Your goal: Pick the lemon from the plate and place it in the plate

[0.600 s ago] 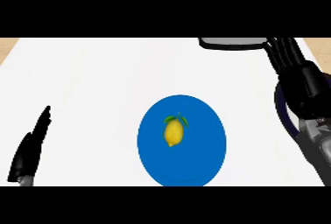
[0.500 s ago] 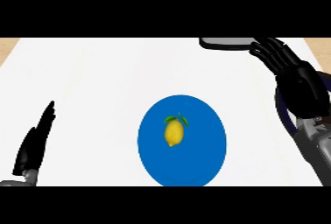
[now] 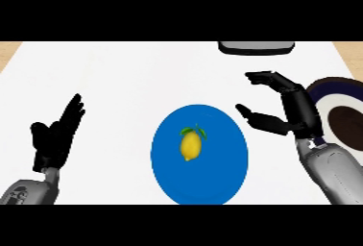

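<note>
White counter (image 3: 113, 72) fills the view, with the blue plate (image 3: 212, 178) at its centre as my landmark. The lemon (image 3: 189, 146) lies on that plate, just left of its middle, long axis running away from me, green leaves at its far end. Nothing touches it.

My right hand (image 3: 287, 113) hangs to the right of the blue plate, near its rim but apart from it — fingers spread and slightly bent, thumb pointing toward the plate, holding nothing. My left hand (image 3: 55, 137) rests well to the left of the plate, fingers straight and together, pointing up; it takes no part.

Beyond my right hand, further right of the blue plate, a second plate (image 3: 333, 98) with a dark rim, white band and brown centre shows partly behind my wrist. I judge this the likely destination. A grey object (image 3: 255, 47) sits at the far edge, beyond the blue plate.

Step in hand, as I judge it: approach for the pick. To do it well:

- Carry the right hand left until it is above the lemon, not its leaves.
- Turn the wrist so thumb and fingers close across the lemon's short axis — the narrow side.
- Descend with the fingers apart, clear of the plate's rim.
- Close only once the lemon sits between thumb and fingers; a lemon may roll if nudged from one side.
</note>
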{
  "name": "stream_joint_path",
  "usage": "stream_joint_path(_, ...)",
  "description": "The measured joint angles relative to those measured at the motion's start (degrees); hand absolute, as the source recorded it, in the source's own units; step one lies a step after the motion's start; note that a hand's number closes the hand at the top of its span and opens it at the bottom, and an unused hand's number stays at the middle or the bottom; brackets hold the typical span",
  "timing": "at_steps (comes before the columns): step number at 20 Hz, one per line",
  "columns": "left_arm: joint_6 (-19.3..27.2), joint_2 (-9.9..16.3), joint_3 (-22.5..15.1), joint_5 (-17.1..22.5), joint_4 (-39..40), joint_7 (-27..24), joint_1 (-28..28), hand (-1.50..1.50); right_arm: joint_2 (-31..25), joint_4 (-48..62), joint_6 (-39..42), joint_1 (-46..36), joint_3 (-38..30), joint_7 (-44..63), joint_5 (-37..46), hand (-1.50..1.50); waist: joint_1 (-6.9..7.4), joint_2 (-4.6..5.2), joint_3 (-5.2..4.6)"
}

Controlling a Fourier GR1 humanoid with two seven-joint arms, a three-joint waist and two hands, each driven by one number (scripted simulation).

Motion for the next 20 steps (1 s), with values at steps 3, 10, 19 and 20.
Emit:
stream_joint_path(3, -1.5, -0.5, 1.2, 1.3, 1.0, 1.5, -2.6, 0.0, 4.0, 2.1, -1.2, 3.9, 2.5, -5.5, 2.7, -1.5, 0.06, 0.05, 0.17)
stream_joint_path(10, -3.2, -1.4, 2.1, 1.3, 1.2, 1.6, -2.2, 0.0, 2.2, 0.7, 0.4, 6.8, 9.4, -2.4, 12.9, -1.5, 0.13, -0.08, 0.25)
stream_joint_path(19, -3.9, -2.6, 3.6, -0.3, 0.0, 3.5, -2.9, 0.0, -0.3, -9.7, 8.1, 4.8, 11.4, 15.8, 20.9, -1.5, 0.17, -0.13, 0.25)
stream_joint_path(20, -3.7, -3.0, 3.6, -0.7, 0.1, 3.6, -3.0, 0.0, 0.2, -10.3, 9.0, 4.3, 12.0, 18.1, 21.8, -1.5, 0.19, -0.12, 0.24)
